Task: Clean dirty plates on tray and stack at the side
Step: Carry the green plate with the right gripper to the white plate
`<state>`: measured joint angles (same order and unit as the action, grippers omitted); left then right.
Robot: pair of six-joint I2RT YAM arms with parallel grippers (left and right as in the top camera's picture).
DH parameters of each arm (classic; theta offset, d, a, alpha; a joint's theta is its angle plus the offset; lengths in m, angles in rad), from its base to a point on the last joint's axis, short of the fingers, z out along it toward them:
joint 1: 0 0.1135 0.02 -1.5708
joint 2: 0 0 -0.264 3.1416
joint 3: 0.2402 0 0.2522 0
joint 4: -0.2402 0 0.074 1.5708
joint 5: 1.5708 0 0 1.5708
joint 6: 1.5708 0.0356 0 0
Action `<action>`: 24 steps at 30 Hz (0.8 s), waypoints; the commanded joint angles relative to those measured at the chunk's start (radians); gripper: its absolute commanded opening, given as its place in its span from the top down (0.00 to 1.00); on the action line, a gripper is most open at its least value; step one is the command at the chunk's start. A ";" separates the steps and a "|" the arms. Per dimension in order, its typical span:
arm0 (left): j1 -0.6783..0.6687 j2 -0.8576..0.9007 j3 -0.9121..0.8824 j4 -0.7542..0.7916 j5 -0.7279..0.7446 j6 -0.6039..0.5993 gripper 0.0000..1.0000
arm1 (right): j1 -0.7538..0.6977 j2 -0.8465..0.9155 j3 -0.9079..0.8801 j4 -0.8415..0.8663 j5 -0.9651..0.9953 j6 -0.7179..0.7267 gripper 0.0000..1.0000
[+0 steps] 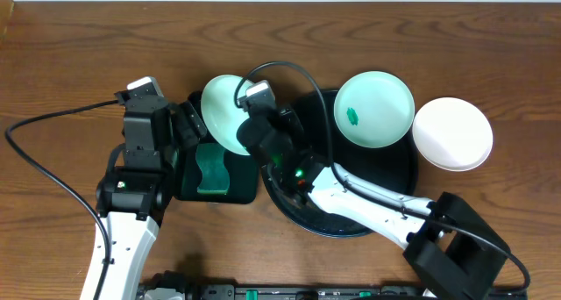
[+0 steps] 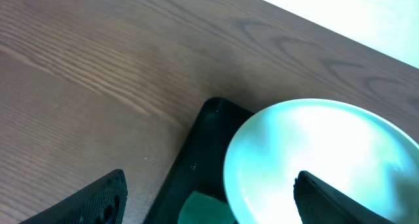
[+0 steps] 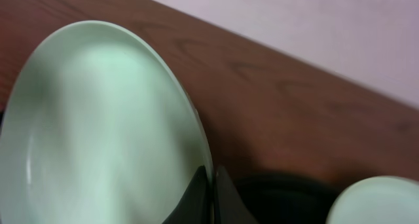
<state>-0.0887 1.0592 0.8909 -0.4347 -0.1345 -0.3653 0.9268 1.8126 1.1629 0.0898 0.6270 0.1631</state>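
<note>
Noted mint plate (image 1: pixel 223 107) pinched by rim in right pincer (image 1: pixel 246 117), tilted toward spread left pincer (image 1: pixel 191 126) just beside it; sponge (image 1: pixel 210 173) near, nearer left arm.

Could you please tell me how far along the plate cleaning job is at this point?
Done, apparently: the white plate sits on the table beside the tray. In hand: the right end effector grips a mint plate by its rim near the green sponge; the left end effector is open beside it. Left: the smeared mint plate on the tray, then stacking.
</note>
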 commanded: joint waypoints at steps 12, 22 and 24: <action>0.003 0.000 0.016 0.002 -0.016 0.006 0.18 | -0.293 -0.267 0.013 -0.306 -0.375 0.357 0.99; 0.003 0.000 0.016 0.002 -0.016 0.006 0.18 | -0.665 -0.400 0.013 -0.660 -0.537 0.475 0.99; 0.003 0.000 0.016 0.002 -0.016 0.006 0.18 | -0.755 -0.408 0.013 -0.719 -0.562 0.502 0.99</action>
<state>-0.0887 1.0592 0.8909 -0.4362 -0.1345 -0.3653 0.2584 1.4361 1.1641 -0.5999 0.1242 0.5819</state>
